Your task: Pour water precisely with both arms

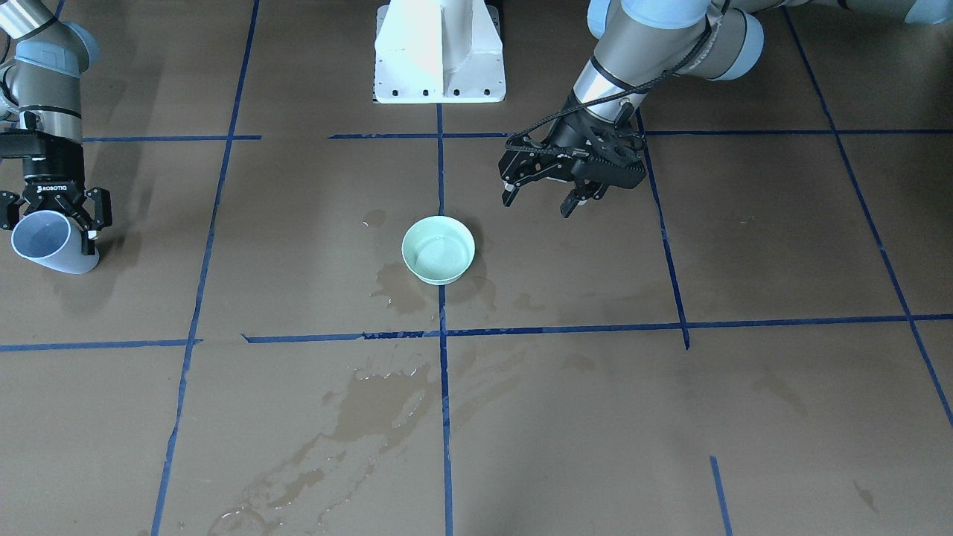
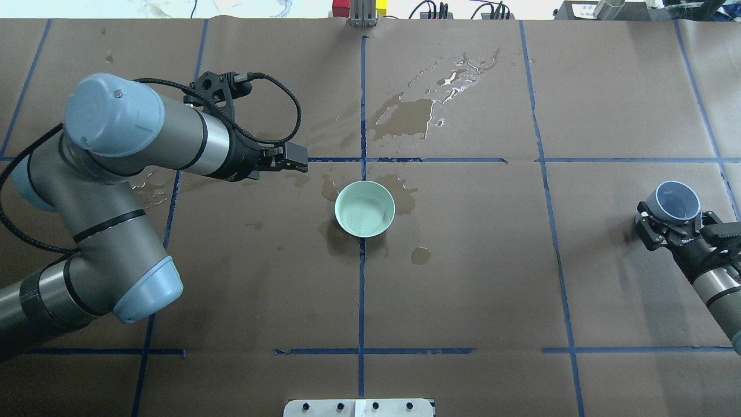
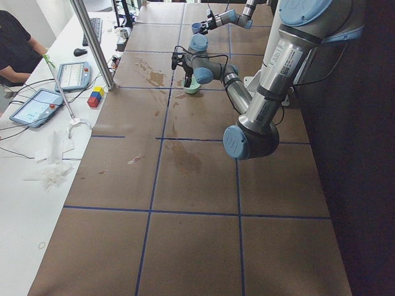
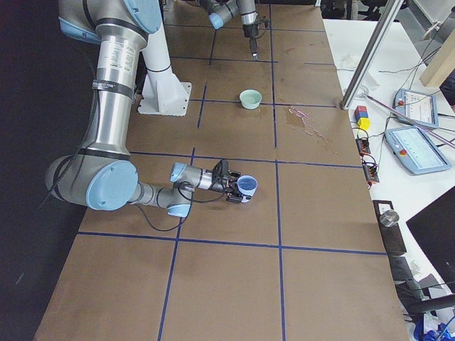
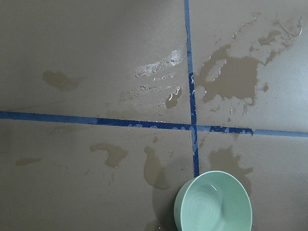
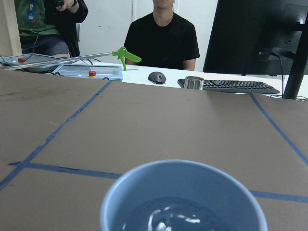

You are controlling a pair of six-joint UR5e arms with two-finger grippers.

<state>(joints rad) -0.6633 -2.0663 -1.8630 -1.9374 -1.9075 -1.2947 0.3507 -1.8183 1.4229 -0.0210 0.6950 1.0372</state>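
One blue cup (image 6: 144, 192), one green bowl (image 1: 438, 250).

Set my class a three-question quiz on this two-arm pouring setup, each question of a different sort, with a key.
1. True or false: the left tool grips the blue cup.
2. Where does the green bowl stand?
A. On a blue tape line, gripped by neither tool.
B. Inside the right tool.
C. Upside down at the table's edge.
3. Fill in: the blue cup holds a little clear ____.

Key
1. False: the right tool holds it, and the left tool is open and empty.
2. A.
3. water.
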